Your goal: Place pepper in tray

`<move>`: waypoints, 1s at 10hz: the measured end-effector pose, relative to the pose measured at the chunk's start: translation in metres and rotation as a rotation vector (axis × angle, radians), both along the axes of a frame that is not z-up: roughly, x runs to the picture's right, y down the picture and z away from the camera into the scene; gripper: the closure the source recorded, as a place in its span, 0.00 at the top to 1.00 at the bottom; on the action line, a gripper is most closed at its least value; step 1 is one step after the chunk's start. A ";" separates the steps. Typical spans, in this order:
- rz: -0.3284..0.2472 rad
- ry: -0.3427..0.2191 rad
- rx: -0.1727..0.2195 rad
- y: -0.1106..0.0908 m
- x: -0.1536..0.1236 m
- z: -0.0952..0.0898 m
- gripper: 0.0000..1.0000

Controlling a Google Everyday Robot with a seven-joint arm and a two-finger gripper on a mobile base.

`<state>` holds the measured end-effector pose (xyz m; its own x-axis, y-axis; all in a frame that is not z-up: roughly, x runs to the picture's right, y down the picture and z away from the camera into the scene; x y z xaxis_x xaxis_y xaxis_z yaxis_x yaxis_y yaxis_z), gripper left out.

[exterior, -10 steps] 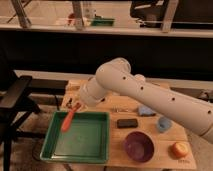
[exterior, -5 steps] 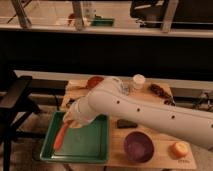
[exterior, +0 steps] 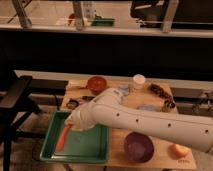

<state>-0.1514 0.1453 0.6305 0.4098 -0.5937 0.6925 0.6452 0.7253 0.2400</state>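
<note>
The gripper [exterior: 73,123] was clenched on the pepper [exterior: 63,138], which hung low over the green tray [exterior: 95,149] toward its nine o'clock side. Carrying looked done; only the release seemed left.

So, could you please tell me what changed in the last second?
The gripper, shut on the slender orange-red pepper, swung lower, carrying it from above the back edge of the large green plastic tray down into its left side. The tray, round purple bowl and orange fruit stayed put.
</note>
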 end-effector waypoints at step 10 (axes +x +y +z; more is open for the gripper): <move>0.045 0.086 0.001 0.012 0.014 0.080 0.00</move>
<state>-0.1378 0.1576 0.7107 0.4938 -0.5741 0.6531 0.6303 0.7538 0.1860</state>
